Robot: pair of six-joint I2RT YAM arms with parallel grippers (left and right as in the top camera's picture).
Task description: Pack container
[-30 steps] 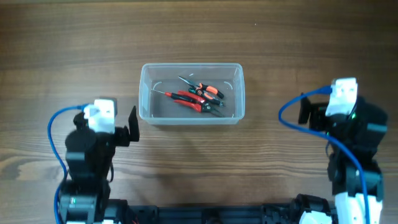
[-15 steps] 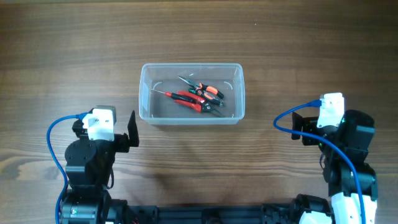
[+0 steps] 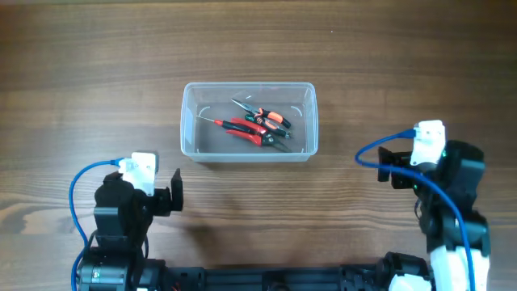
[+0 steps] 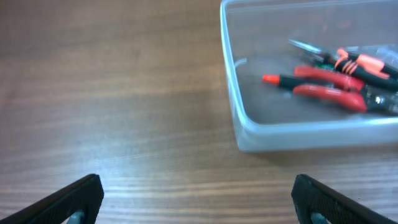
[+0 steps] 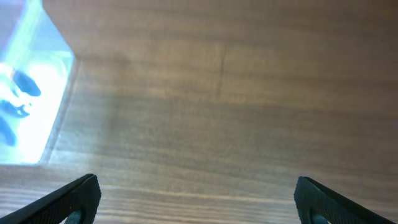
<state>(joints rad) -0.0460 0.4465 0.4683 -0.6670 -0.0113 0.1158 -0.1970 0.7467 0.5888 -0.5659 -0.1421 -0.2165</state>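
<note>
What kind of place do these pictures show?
Probably a robotics lab bench: a wooden table, the left arm and right arm at its near edge, and a clear container holding small hand tools.

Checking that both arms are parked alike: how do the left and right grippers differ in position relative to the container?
The left gripper sits close to the near-left corner of the container; the right gripper stands farther off, to its right. The left gripper's camera shows the hand tools inside; the right gripper's shows only a corner of the container. Both are open and empty.
</note>
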